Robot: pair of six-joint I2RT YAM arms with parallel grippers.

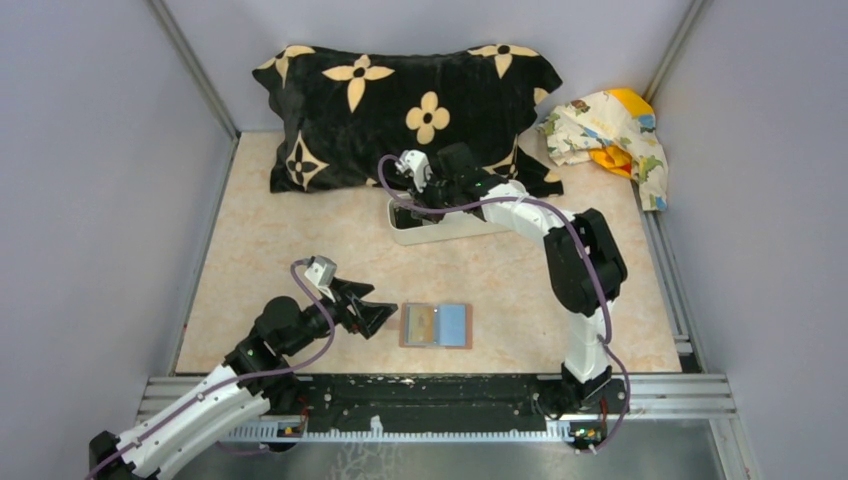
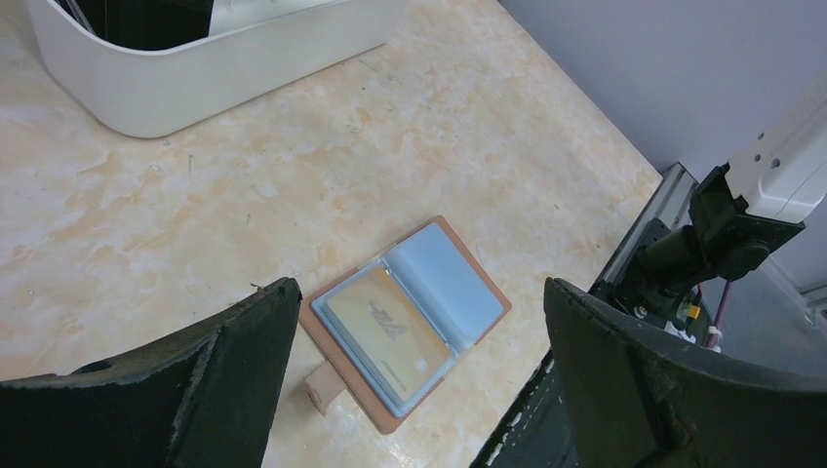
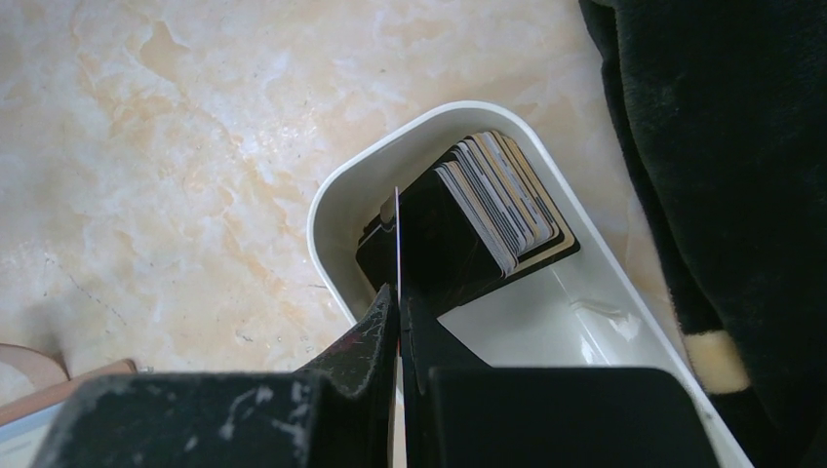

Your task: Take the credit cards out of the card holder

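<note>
Nearest us, the left gripper (image 2: 419, 283) shows two black fingers wide apart at the lower corners of its wrist view, holding nothing. Between them, low in the frame, the open brown folding card holder (image 2: 405, 322) with pale blue pockets lies flat on the marbled table (image 2: 195, 195). Its long axis runs lower left to upper right, and a tan-yellow credit card (image 2: 380, 336) sits in its lower-left pocket. The right gripper (image 3: 398, 297), upper centre in the overhead view, is pinched on a thin credit card (image 3: 397, 234), seen edge-on over the long white plastic tray (image 3: 322, 224). We judge the left arm far nearer the holder.

White-and-black jointed arms (image 1: 190, 415), purple cables (image 1: 600, 300), scuffed matte-black tool fingers (image 2: 224, 390).
</note>
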